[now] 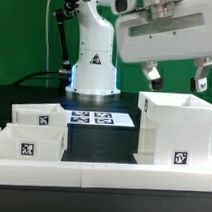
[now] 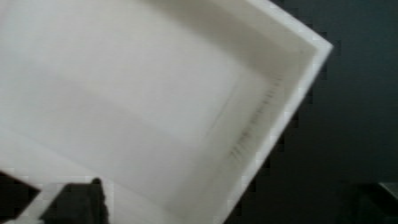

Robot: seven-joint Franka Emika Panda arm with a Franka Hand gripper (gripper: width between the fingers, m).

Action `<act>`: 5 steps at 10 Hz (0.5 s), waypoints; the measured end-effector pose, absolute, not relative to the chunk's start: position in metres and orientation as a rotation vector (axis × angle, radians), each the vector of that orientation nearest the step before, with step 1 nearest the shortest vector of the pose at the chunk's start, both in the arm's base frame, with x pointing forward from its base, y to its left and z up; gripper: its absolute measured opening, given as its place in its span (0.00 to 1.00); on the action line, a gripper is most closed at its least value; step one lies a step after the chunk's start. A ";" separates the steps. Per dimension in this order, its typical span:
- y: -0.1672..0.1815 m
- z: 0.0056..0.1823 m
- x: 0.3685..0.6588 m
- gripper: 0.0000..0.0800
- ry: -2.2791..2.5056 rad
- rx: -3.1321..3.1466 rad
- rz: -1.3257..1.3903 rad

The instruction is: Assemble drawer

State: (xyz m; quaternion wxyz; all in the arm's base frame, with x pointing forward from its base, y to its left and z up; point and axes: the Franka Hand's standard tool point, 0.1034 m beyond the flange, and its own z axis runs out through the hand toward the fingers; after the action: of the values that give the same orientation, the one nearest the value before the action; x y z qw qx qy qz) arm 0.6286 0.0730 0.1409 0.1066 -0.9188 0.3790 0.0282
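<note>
Wrist view blurry, shell (image 2: 143, 100) cut off @ edges; marker board (image 1: 93, 118) partly hidden behind back tray (image 1: 39, 115).

Tall white shell (image 1: 176, 129) upright, rear tray (image 1: 38, 116) and front tray (image 1: 30, 144) alongside, seemingly touching

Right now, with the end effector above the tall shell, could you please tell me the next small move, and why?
The end effector hangs open above the shell, gripping nothing, and the wrist view shows the shell's rim beneath it. So I would probably move the end effector left and level it, staying above the shell, ready to grasp it.
</note>
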 end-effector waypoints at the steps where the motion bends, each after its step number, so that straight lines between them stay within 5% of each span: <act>1: 0.068 0.141 0.623 0.81 0.884 -2.819 0.115; 5: 0.061 0.138 0.621 0.81 0.271 -2.957 0.066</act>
State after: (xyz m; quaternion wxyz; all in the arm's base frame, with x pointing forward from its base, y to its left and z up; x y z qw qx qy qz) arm 0.6209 0.0607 0.1381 0.0855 -0.9919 0.0908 0.0220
